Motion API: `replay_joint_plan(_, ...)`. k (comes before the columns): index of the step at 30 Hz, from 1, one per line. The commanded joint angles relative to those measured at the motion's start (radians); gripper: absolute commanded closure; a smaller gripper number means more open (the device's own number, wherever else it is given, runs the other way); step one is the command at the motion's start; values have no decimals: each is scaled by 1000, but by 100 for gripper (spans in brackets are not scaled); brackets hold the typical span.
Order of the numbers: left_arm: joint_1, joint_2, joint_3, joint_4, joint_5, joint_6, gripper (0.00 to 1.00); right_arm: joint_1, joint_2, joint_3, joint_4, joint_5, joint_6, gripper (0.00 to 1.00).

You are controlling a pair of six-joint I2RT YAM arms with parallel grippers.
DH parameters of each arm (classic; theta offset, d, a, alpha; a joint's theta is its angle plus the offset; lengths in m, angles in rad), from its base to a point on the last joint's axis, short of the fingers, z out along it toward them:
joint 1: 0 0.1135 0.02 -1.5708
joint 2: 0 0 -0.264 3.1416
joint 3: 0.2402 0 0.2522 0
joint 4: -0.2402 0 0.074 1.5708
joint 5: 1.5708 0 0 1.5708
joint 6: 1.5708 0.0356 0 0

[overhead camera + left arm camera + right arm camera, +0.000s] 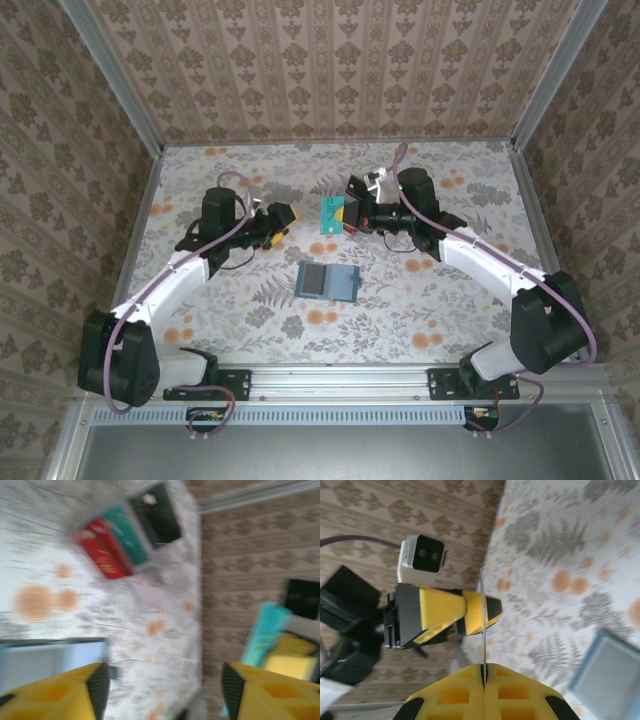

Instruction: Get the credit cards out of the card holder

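Pinching a credit card (482, 605) by its lower edge, the right gripper (484, 672) has its yellow pads pressed flat together, with the thin plastic standing up from them like a blade. From above, the credit card (333, 213) shows a teal face, held off the table (450, 300) at 9 o'clock of the right gripper (352, 215). Further out toward 9 o'clock, the left gripper (283, 218) faces it. Its wrist view shows the left gripper (162, 680) with fingers spread wide and nothing between them.

The card holder (328, 282) lies open and flat at about 7 o'clock of the held card, well apart from both grippers. In the blurred left wrist view, what looks like a red card (102, 555) lies on the table further off.

The card is probably very light, stiff but springy, and slick. A narrow pinch at one edge could let it pivot or slip, so a second grip should take the free end, flat across both faces.
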Motion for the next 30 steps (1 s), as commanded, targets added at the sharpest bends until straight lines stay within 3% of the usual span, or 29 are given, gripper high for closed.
replay_joint_plan(1, 25, -36, 40, -349, -236, 165, 20, -2, 27, 107, -304, 156, -310, 100)
replay_joint_plan(8, 89, -50, -14, -426, -312, 231, 0, -2, 166, 336, -551, 368, -604, 100)
replay_joint_plan(17, 109, -44, -42, -452, -325, 265, 0, -5, 370, 600, -745, 437, -973, 100)
replay_joint_plan(30, 117, -16, -37, -444, -290, 267, 0, -11, 616, 866, -919, 530, -1139, 100)
